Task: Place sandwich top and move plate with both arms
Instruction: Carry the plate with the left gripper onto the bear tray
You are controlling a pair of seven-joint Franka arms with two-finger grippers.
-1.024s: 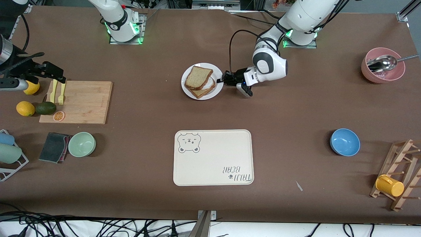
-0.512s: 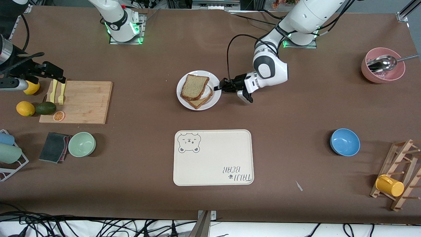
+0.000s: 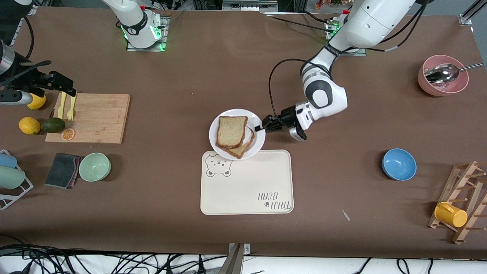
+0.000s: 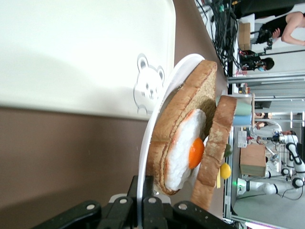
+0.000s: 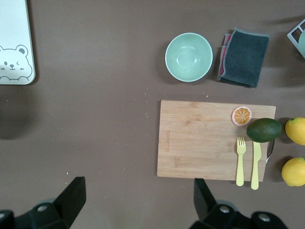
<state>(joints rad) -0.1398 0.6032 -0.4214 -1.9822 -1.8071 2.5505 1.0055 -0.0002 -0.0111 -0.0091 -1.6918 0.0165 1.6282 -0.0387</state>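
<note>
Two slices sit stacked on the plate [image 3: 260,141], and from the front view the sandwich top [image 3: 231,131] covers nearly everything under it; only the left wrist view shows the fried egg's yolk on the lower slice [image 4: 177,125], with the top leaning off it, touching only at one end. The left gripper [image 3: 262,128] is clamped on the plate's rim at its three o'clock edge, its fingers [image 4: 147,209] cut off by the edge of the left wrist view. The plate's six o'clock edge overlaps the twelve o'clock edge of the tray [image 3: 247,190], just beside the bear print [image 3: 218,166]; whether it touches the tray I cannot tell. The rest of the tray lies bare, with brown table [image 3: 335,182] around it out to the blue bowl [image 3: 398,164]. The right gripper [image 3: 64,88] waits over the cutting board [image 3: 97,118] at the right arm's end, its fingers [image 5: 71,198] spread wide and empty, above the fork [image 5: 240,161] and knife [image 5: 256,165].
</note>
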